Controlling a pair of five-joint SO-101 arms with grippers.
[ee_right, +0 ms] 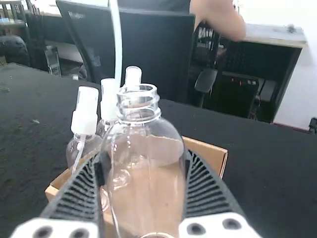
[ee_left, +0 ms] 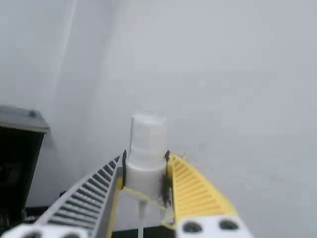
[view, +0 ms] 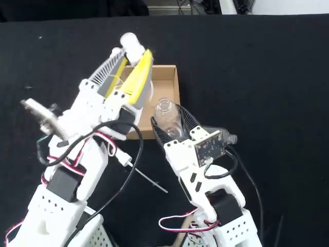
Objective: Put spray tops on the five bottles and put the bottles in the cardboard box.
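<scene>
Our right gripper (ee_right: 143, 163) pinches the open bottle (ee_right: 141, 134) by its belly at the near edge of the box (ee_right: 218, 154). We judge it light, slick and crushable, so squeeze gently. Our left gripper (ee_left: 143, 171) clamps the top (ee_left: 147, 146) at its collar, raised by the box.

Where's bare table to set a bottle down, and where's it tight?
Free: black table right of the cardboard box, and the strip behind it. Tight: the box's near edge, where the right gripper holds the bottle and the left gripper holds a spray top overhead; capped bottles stand inside.
</scene>
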